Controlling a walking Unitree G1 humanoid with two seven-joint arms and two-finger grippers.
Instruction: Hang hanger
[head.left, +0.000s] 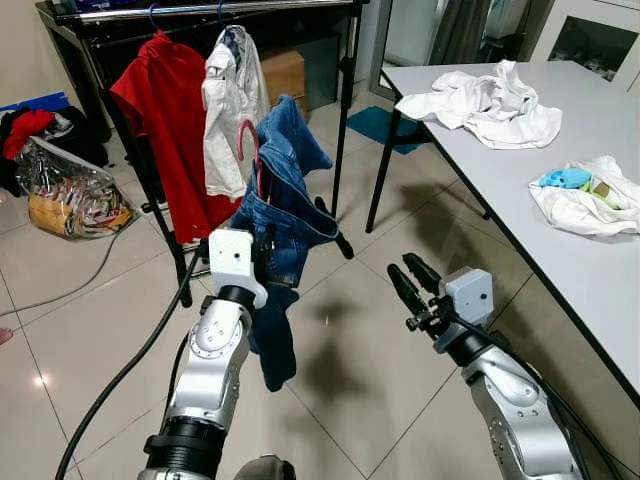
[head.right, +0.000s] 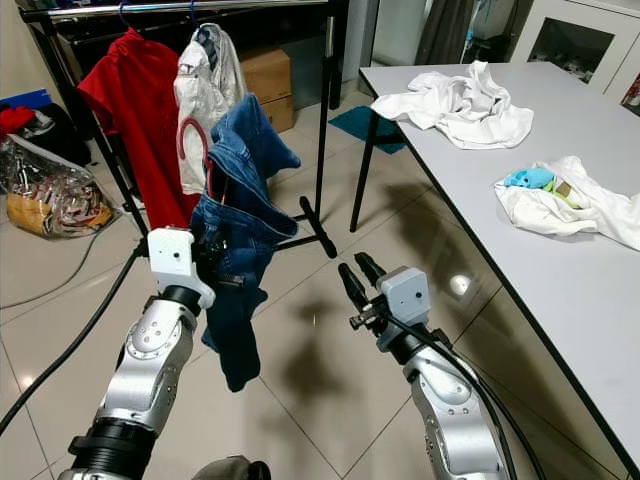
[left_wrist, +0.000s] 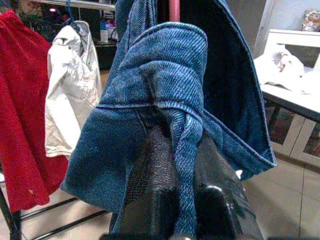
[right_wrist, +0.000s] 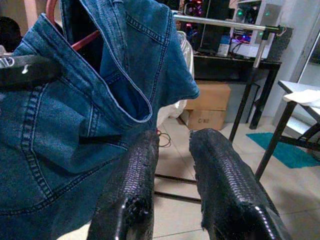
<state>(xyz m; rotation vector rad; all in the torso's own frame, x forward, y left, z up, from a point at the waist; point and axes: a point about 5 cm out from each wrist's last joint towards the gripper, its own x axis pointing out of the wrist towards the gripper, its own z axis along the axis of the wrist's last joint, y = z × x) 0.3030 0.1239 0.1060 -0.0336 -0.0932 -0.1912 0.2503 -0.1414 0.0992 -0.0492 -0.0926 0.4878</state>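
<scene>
Rack rail (head.left: 200, 10): well ahead of and above both sets of jaws; a red shirt (head.left: 165, 110) and a white jacket (head.left: 232, 110) already hang from it.
Left gripper (left_wrist: 175, 165): raised, jaws clamped on a fold of the denim.
Jeans (head.left: 285, 190): draped over the red hanger (head.left: 258, 160), bunched just above the left jaws, one leg trailing below them.
Hanger hook: in plain view, sticking up above the denim.
Right gripper (head.left: 410, 282): empty, jaws slightly apart, beside and just below the jeans, not touching.
Table (head.left: 560, 250): to the right of the right jaws, with loose white clothes (head.left: 485, 100).
Risk: the grip is on cloth, not hanger, so the jeans may slide off during the lift.
Risk: the trailing leg may snag the rack frame.
</scene>
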